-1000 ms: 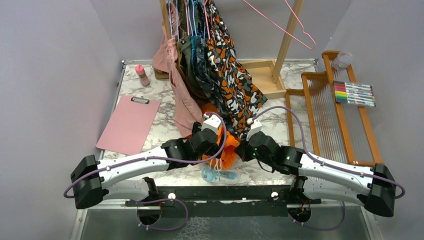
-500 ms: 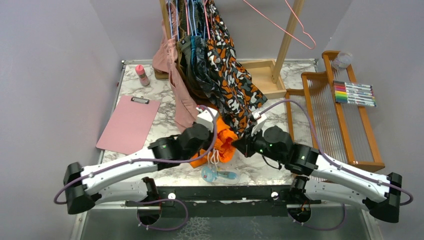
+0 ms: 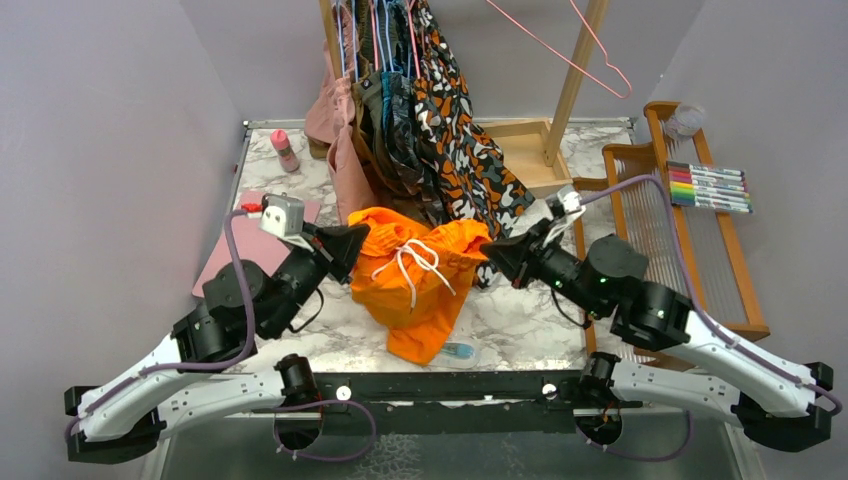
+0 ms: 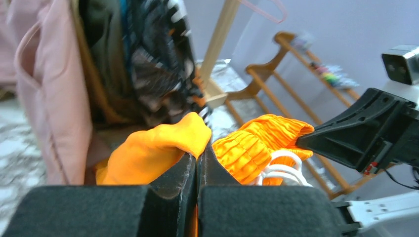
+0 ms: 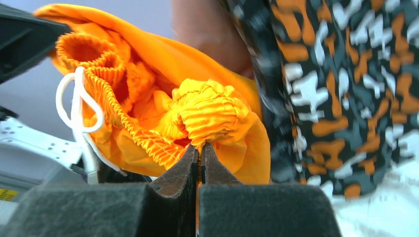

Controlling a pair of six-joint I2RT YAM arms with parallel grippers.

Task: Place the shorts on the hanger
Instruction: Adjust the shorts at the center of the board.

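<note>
- Shorts (image 3: 415,285), bright orange with a gathered waistband and a white drawstring (image 3: 408,262), hang spread between our two tools above the marble tabletop (image 3: 520,315), near its middle.
- Our left tool (image 3: 352,243) is clamped tight on the left side of the shorts. In the left wrist view its fingers (image 4: 183,173) press together with orange fabric pinched between them.
- Our right tool (image 3: 490,252) is also closed hard, on the right end of the waistband. The right wrist view shows a bunched knot of elastic just above its fingers (image 5: 180,170).
- The waistband runs roughly level from one tool to the other, and the drawstring loops dangle at the front.
- The lower part of the shorts droops toward the near edge, and we cannot tell whether it touches the tabletop.
- The hanger (image 3: 556,48), a thin pink wire, sits high at the back right. In the overhead view it crosses a slanted wooden post (image 3: 570,95), well apart from the shorts.
- Just behind the shorts hang other clothes, among them an orange, black and white patterned garment (image 3: 460,150) and a dusty pink garment (image 3: 345,170).
- A pink clipboard (image 3: 258,240) lies at the left, partly under our left arm.
- A wooden rack (image 3: 735,327) stands at the right, with coloured markers (image 3: 710,187) lying on it.
</note>
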